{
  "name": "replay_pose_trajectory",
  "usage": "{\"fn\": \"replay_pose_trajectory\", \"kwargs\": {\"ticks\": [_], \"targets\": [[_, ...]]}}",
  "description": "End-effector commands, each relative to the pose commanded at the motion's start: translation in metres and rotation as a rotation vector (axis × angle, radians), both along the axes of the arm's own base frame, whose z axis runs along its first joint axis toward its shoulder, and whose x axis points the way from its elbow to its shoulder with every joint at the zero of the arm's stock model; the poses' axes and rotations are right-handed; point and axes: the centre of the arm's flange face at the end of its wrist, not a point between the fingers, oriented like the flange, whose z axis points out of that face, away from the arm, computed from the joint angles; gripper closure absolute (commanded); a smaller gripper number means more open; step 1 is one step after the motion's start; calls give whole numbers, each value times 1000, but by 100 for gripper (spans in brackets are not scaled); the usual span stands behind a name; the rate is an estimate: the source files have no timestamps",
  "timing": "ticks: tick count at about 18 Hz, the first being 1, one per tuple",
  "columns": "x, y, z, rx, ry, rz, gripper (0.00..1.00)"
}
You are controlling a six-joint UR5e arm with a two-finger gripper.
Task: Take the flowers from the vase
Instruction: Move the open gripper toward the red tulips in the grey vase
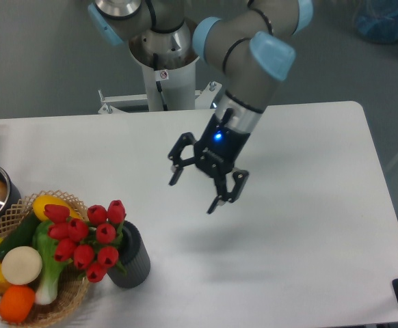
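End effector (193,193) spread empty, ten flowers (86,239), one vase (132,262)

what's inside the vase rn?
Red tulips fill the vase, buds leaning left over the basket. Stems inside and the vase mouth are mostly hidden by the blooms.

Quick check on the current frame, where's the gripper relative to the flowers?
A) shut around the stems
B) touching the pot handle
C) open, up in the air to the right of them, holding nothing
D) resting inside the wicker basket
C: the gripper hangs open and empty above the table, well right of the flowers, which sit in the vase.
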Motion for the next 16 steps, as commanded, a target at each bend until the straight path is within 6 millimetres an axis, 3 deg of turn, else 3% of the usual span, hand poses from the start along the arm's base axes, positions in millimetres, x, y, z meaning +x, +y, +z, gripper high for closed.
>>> {"fn": "replay_pose_trajectory", "kwargs": {"ticks": [8, 12, 16], "targets": [[22, 15, 5, 126, -117, -62, 0], [22, 34, -10, 168, -129, -99, 0], [25, 38, -14, 167, -138, -106, 0]]}}
